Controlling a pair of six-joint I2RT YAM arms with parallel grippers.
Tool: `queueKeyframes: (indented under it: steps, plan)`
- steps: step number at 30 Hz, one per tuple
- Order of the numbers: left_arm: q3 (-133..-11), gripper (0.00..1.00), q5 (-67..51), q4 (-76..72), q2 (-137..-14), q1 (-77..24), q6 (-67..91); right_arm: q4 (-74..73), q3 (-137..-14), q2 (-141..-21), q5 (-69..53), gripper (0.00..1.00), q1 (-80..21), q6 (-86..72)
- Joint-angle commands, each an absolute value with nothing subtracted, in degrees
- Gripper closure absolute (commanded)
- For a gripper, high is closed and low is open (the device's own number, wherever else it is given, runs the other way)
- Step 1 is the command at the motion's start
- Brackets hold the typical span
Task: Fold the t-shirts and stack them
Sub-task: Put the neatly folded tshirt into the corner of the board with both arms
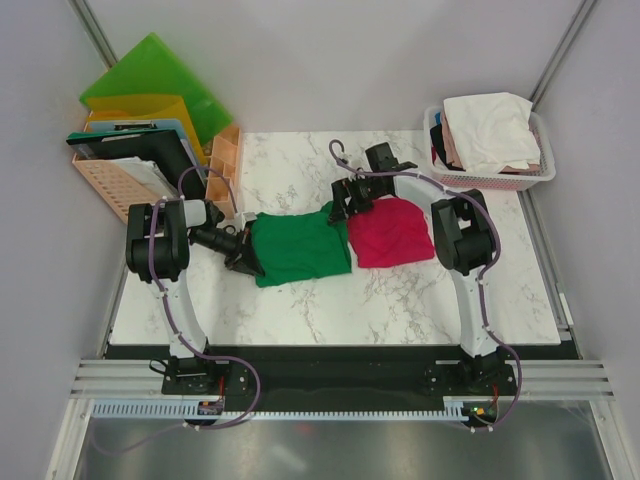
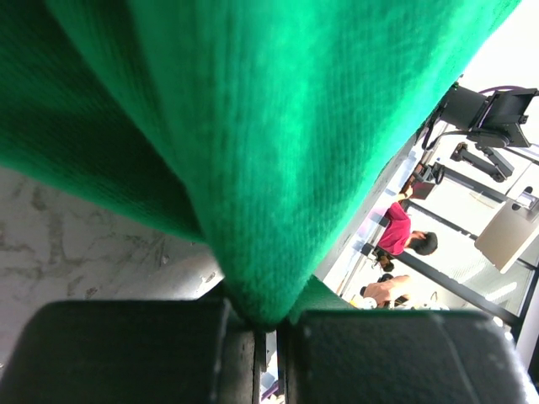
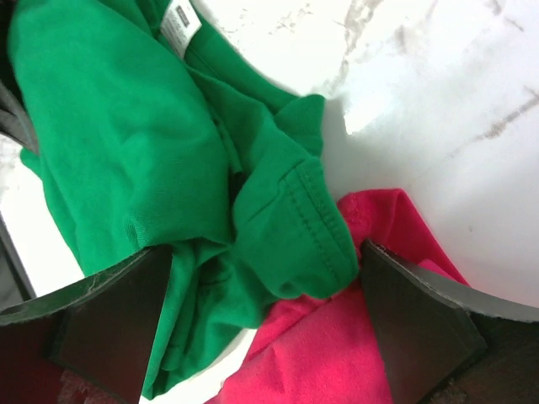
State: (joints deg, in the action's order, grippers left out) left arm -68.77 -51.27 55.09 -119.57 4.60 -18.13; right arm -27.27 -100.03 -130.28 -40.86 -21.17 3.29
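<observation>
Left gripper (image 1: 243, 256) is clamped on a fold at the 9 o'clock edge of the green t-shirt (image 1: 300, 245) (cloth fills its wrist view). Right gripper (image 1: 350, 203) stands wide over the green sleeve, which touches the red t-shirt (image 1: 392, 232) at 3 o'clock on the table (image 1: 400, 310).

Marble table (image 1: 400, 310); white basket (image 1: 495, 182) rear right; folder crate (image 1: 95, 185) rear left.

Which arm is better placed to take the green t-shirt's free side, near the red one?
Right. The right tool stands open over a sleeve of the green t-shirt, beside the magenta-red t-shirt. The left tool is shut on the opposite edge.
</observation>
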Motion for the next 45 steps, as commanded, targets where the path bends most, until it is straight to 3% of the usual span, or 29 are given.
queueKeyframes:
  steps: [1, 10, 13, 14, 16, 17, 18, 25, 26, 28, 29, 31, 37, 45]
  plan:
    - [-68.73, 0.98, -52.03, 55.9, -119.53, 7.21, -17.93, -30.75, -103.88, -133.06, -47.62, 0.02, -21.8, 5.18]
    - [-69.08, 0.98, -51.42, 56.25, -120.06, 7.21, -18.11, -41.04, -108.55, -135.53, -51.68, 0.03, -22.41, 12.39]
    - [-69.08, 0.98, -51.42, 56.25, -120.15, 7.21, -18.19, -41.92, -107.93, -134.3, -50.28, 0.29, -22.59, 13.18]
    - [-69.26, 0.98, -51.42, 56.25, -120.15, 7.21, -18.28, -42.18, -107.58, -134.04, -49.93, 0.56, -22.5, 13.62]
    - [-69.26, 0.98, -51.42, 56.34, -120.06, 7.21, -18.28, -42.63, -107.32, -133.25, -48.96, 0.79, -22.5, 13.8]
    - [-69.26, 0.98, -51.42, 56.25, -120.15, 7.21, -18.19, -42.8, -107.14, -133.16, -48.87, 0.96, -22.5, 14.15]
    - [-69.26, 0.98, -51.5, 56.25, -120.23, 7.12, -18.28, -43.32, -107.23, -132.89, -48.69, 1.0, -22.5, 14.32]
    - [-69.34, 0.98, -51.59, 56.42, -120.15, 7.12, -18.63, -44.39, -108.28, -131.57, -48.26, 1.0, -23.03, 15.21]
    - [-69.26, 0.98, -51.85, 56.6, -120.15, 7.21, -18.72, -44.47, -108.54, -131.75, -47.9, 0.89, -23.11, 15.21]
    - [-69.08, 0.98, -52.21, 56.86, -119.97, 7.12, -19.07, -44.73, -108.72, -132.19, -46.59, 0.55, -23.2, 15.9]
    - [-69.0, 0.98, -52.38, 56.95, -119.88, 7.12, -19.07, -44.74, -108.46, -132.36, -45.97, 0.18, -23.2, 16.26]
    - [-68.99, 0.98, -52.91, 57.48, -119.8, 7.21, -19.68, -44.47, -106.8, -132.01, -45.01, 0.02, -23.2, 17.83]
    - [-68.99, 0.98, -53.26, 57.48, -119.79, 7.21, -20.04, -32.0, -95.82, -124.63, -39.47, 0.02, -23.2, 15.21]
    - [-69.08, 0.98, -53.61, 57.92, -119.79, 7.21, -20.48, -31.64, -92.73, -124.36, -38.05, 0.02, -20.57, 17.05]
